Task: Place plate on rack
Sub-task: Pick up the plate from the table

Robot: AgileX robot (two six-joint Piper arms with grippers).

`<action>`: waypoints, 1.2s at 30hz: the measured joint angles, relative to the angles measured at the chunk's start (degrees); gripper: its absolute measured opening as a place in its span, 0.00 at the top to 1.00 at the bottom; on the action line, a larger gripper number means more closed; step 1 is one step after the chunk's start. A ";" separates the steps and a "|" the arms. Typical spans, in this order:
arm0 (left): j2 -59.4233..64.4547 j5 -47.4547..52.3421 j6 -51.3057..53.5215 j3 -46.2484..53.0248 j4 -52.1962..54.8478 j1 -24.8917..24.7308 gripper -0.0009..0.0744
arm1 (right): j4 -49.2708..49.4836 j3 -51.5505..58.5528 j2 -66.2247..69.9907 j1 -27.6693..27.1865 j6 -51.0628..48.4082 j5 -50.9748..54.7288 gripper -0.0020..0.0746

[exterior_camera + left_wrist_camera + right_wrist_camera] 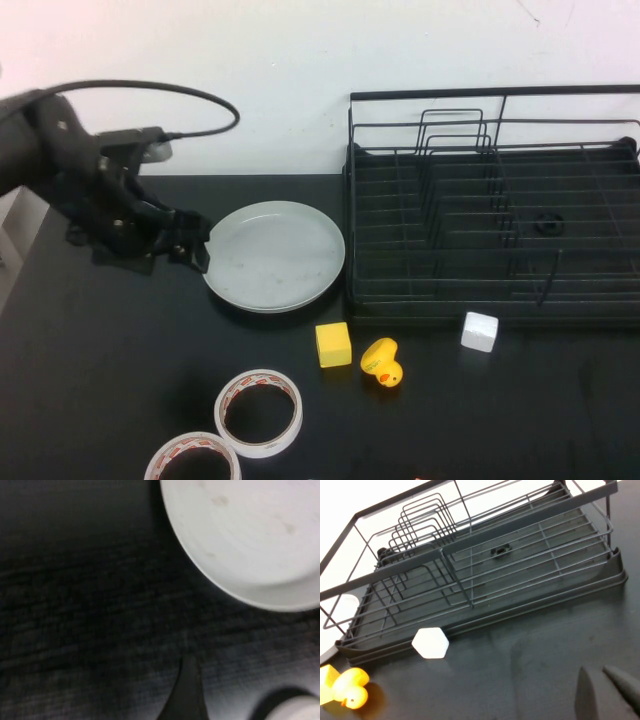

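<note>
The pale grey-green plate (275, 255) lies flat on the black table, just left of the rack (495, 215), a large black wire rack with upright dividers and a high back rail. My left gripper (190, 243) is well above the table by the plate's left rim, open and empty. In the left wrist view the plate's rim (250, 545) shows beyond one dark fingertip (187, 692); the other fingertip is out of frame. My right gripper (605, 682) is shut and empty over bare table in front of the rack (485, 570). The right arm is outside the high view.
A yellow cube (333, 344), a yellow rubber duck (381, 362) and a white cube (479, 331) lie in front of the rack. Two white tape rolls (258, 413) (193, 460) lie near the front edge. A white wall is behind.
</note>
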 joint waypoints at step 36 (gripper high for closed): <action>23.69 -9.11 -25.82 -15.41 12.27 -4.53 0.89 | 0.00 0.00 0.00 0.00 0.00 0.00 0.98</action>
